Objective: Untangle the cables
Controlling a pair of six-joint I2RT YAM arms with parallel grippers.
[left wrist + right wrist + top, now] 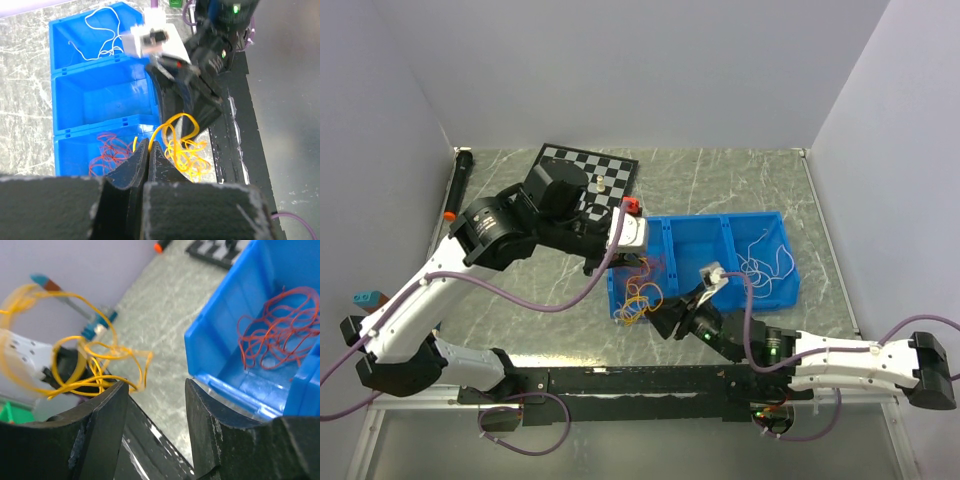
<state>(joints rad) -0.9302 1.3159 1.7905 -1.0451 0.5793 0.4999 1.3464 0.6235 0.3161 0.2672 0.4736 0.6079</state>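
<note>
Your left claw [149, 145] has its fingers pressed together, and the yellow-orange tangle [186, 152] comes out right at their tips, so it reads as clamped on that cord. The tangle hangs in loose loops just outside the blue bin [700, 250], off its near left corner, above the counter [720, 180] and the black strip along the near edge. One orange-toned loop stands up from the left fingertips and the yellower coils sag beside it. Your right claw [153, 384] has its fingers apart with nothing between them. Strands of the tangle run across the tip of the left-hand finger [107, 415] in the right wrist view, but you cannot tell whether they touch it. Both claws sit close together at that corner of the bin. The red cable [275, 330] lies bunched in the bin's left compartment. The middle compartment shows only bare blue floor. The white cable [765, 260] lies loosely coiled in the right compartment. A chessboard [590, 170] lies flat on the counter behind the left arm, close to the bin.
</note>
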